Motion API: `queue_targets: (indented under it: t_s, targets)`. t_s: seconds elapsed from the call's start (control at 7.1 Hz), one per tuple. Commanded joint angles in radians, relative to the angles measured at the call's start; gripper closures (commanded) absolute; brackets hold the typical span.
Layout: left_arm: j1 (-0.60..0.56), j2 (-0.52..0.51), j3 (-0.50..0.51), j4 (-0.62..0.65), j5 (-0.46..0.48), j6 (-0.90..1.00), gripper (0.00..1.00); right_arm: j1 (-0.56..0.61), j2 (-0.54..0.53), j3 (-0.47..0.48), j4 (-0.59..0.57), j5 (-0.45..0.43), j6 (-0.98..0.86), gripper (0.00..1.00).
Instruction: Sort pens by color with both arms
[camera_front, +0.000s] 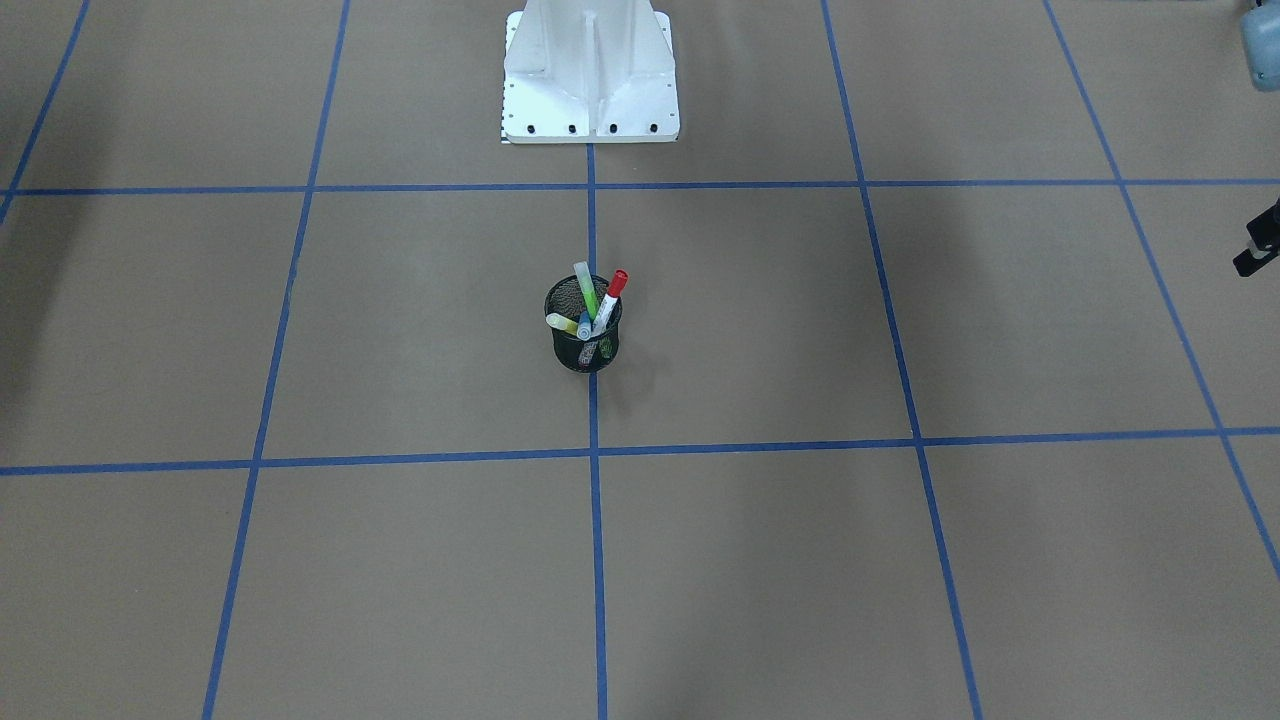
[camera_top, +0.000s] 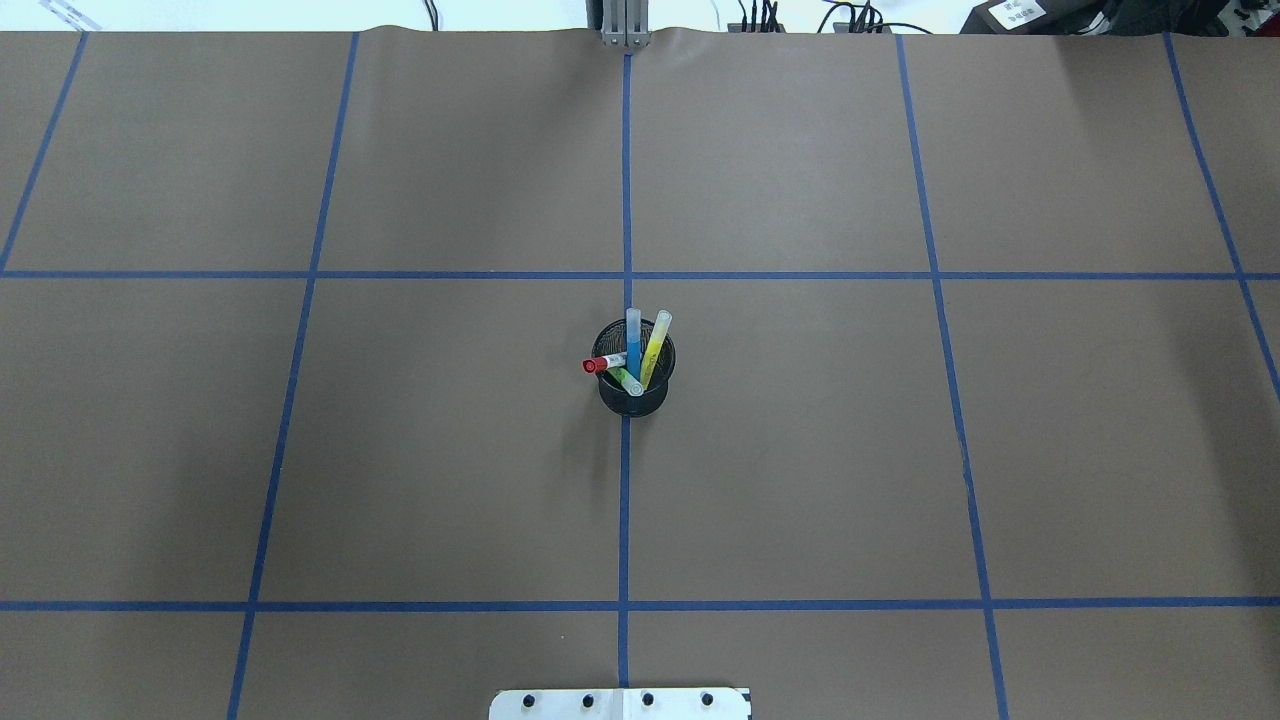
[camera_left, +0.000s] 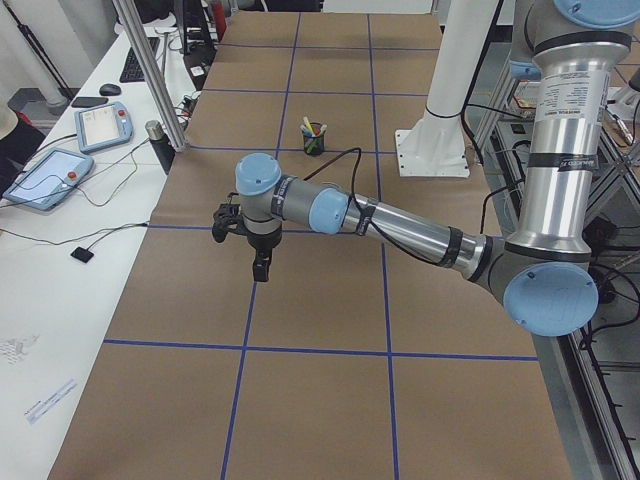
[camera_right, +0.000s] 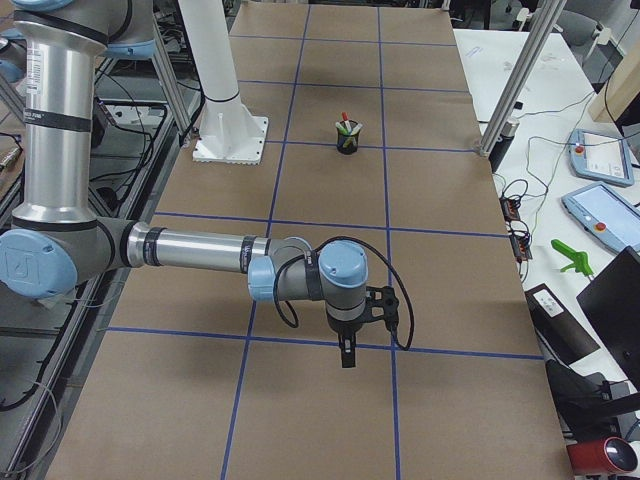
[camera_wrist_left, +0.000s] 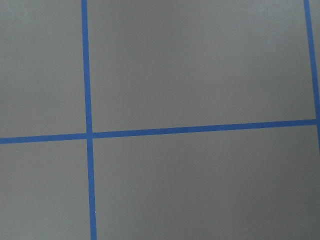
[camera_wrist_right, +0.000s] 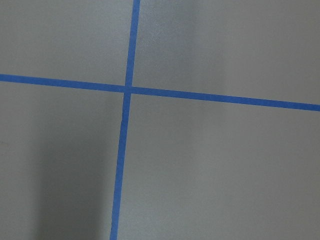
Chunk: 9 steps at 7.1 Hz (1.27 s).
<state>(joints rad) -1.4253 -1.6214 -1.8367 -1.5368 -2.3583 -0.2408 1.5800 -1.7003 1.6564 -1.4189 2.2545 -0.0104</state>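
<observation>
In the front view, a black mesh cup (camera_front: 585, 350) stands on the brown surface (camera_front: 800, 320). It sits on a blue tape line (camera_front: 597, 560), out in front of the white base (camera_front: 590, 70). All four pens stand in the cup.
- The green pen (camera_front: 587, 292) leans its long side toward the base.
- The red-capped pen (camera_front: 610, 302) leans toward the base and a little to the robot's left.
- The yellow pen (camera_front: 560, 321) tips to the robot's right.
- The blue pen (camera_front: 584, 326) shows mostly its end.

A bit of the left arm (camera_front: 1262, 35) peeks in at the edge.

In the overhead view, the blue pen points straight away from the robot. The yellow pen points away too, tipped a little right. The red cap points left. The green pen's clear end points back toward the robot.

In the left side view, the left arm reaches out low. The left jaws point down, above a tape line. The cup with the pens is well apart from the left jaws, farther along the surface and nearer the base. I cannot tell if the left jaws are released or clenched.

In the right side view, the right arm (camera_right: 200, 250) reaches out low too. The right jaws point down, near a tape line. The cup is well apart from them, far along the surface. I cannot tell if the right jaws are released or clenched.

Each wrist view shows brown surface with blue tape lines crossing.
</observation>
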Motion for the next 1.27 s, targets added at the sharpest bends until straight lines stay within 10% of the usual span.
queue_targets:
  t_s: [0.0, 1.13]
  targets:
    - [0.000, 0.000, 0.001, 0.001, -0.001, 0.000, 0.00, 0.000, 0.008, 0.002, 0.000, 0.003, 0.009, 0.00]
    - [-0.001, 0.002, -0.001, 0.003, 0.001, 0.000, 0.00, -0.017, 0.059, 0.032, 0.009, 0.048, 0.199, 0.01]
